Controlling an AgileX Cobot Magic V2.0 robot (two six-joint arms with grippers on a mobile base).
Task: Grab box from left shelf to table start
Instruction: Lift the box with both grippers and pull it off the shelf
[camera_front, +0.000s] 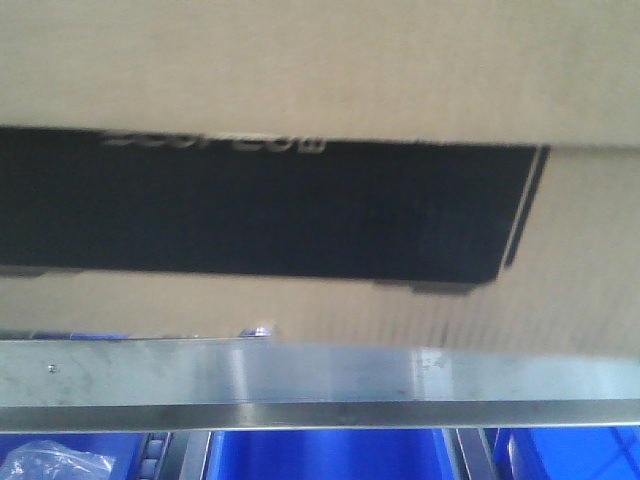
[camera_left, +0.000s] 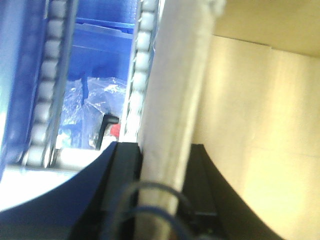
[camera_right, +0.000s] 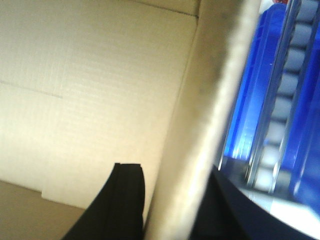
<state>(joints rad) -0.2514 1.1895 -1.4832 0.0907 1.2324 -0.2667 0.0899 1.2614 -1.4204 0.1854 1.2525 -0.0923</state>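
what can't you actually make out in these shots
1. Front view: the white lettering on the box is too blurred to read.
2. Front view: the box's bottom edge is blurred against the front shelf rail, so whether it is resting or lifted is unclear.
3. Front view: both ends of the box are cut off by the frame edges.
4. Left wrist view: what the clear plastic bag holds is blurred.

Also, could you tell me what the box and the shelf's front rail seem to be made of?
The box looks like tan corrugated cardboard, matte, with fine ribbing visible. The front rail seems brushed silver metal, given its dull sheen and soft reflections.
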